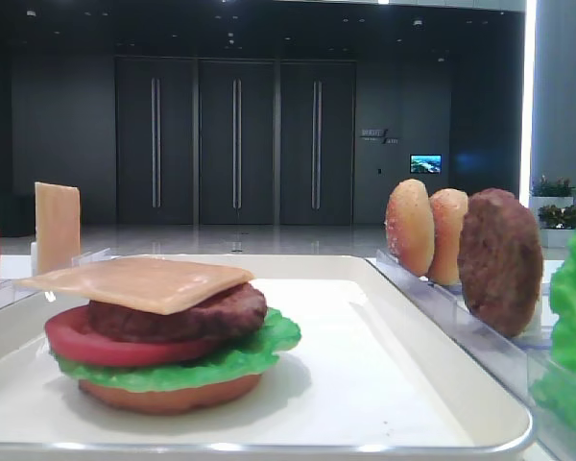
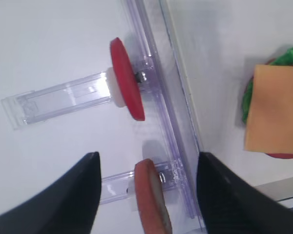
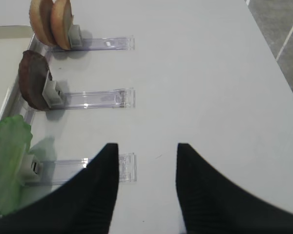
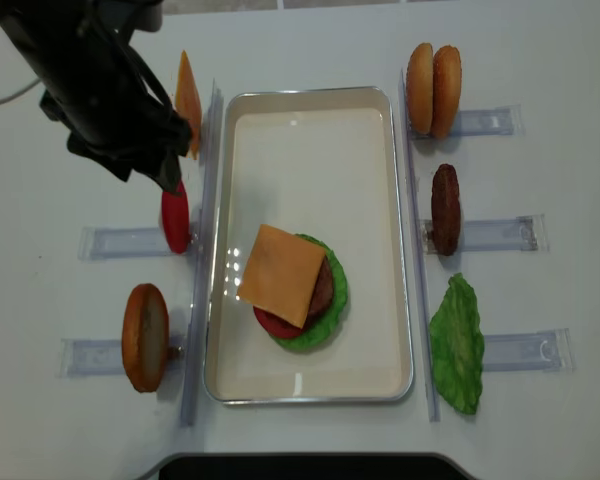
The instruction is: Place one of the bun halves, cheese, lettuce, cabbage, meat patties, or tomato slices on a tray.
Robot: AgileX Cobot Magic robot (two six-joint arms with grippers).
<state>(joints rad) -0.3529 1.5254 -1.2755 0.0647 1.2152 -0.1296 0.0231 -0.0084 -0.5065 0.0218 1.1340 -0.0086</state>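
On the white tray (image 4: 310,150) sits a stack: bun half, lettuce (image 4: 337,300), tomato slice, meat patty (image 1: 192,312), with cheese (image 4: 280,275) on top. My left gripper (image 2: 149,156) is wide open and empty. A bun half (image 2: 154,204) standing in its rack shows between the fingers, untouched. From above, the left gripper (image 4: 170,175) hangs over the left rack, just behind the standing tomato slice (image 4: 175,220). My right gripper (image 3: 147,146) is open and empty above bare table, right of the lettuce leaf (image 3: 10,161).
Clear rack strips (image 4: 110,242) and long rails flank the tray. A second cheese slice (image 4: 187,100) stands at the back left. On the right stand two bun halves (image 4: 432,75), a patty (image 4: 445,208) and a lettuce leaf (image 4: 457,343). The table's edge (image 3: 276,58) runs along the right.
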